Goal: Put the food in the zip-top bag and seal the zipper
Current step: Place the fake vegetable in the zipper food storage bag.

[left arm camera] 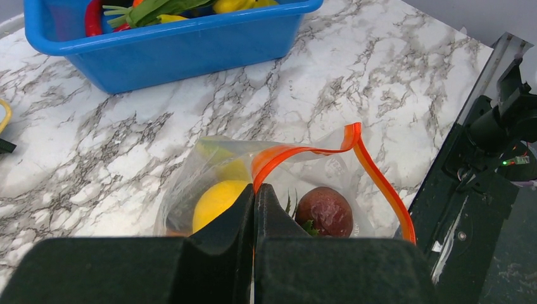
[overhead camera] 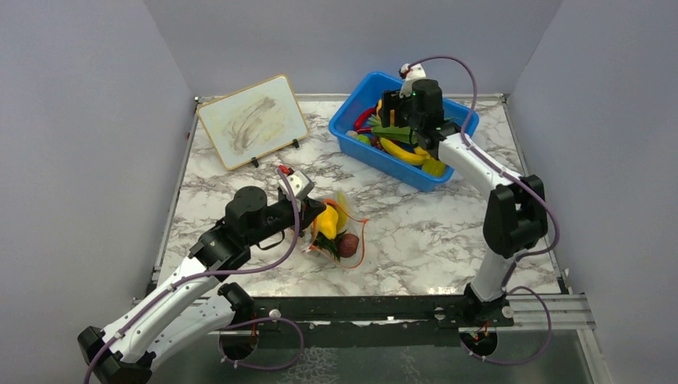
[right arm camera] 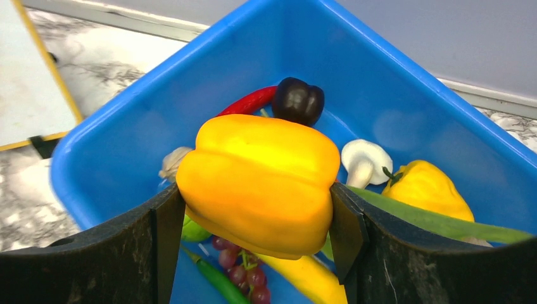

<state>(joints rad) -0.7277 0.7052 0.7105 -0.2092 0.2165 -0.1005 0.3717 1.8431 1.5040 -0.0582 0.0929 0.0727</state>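
**Left gripper pinches the bag mouth; right gripper clasps a pepper above the bin**

The zip-top bag lies on the marble worktop near its front edge, close in front of the left arm. Its mouth is open: the zipper curls up and away in a loose red-orange loop. The left gripper is closed tight on that strip where it meets the clear plastic, its fingers pressed together with only the bag's edge between them. Through the crinkled plastic a yellow fruit and a dark red-brown round fruit show side by side, with a little green beside the dark one.

Well apart, at the far right of the worktop, the right gripper is raised over the blue bin. Its fingers stand wide and press on both sides of an orange-yellow bell pepper, which is held above the other food in the bin. Below it lie a white mushroom, a red chilli, a dark round fruit and purple grapes.

A propped board stands at the far left.
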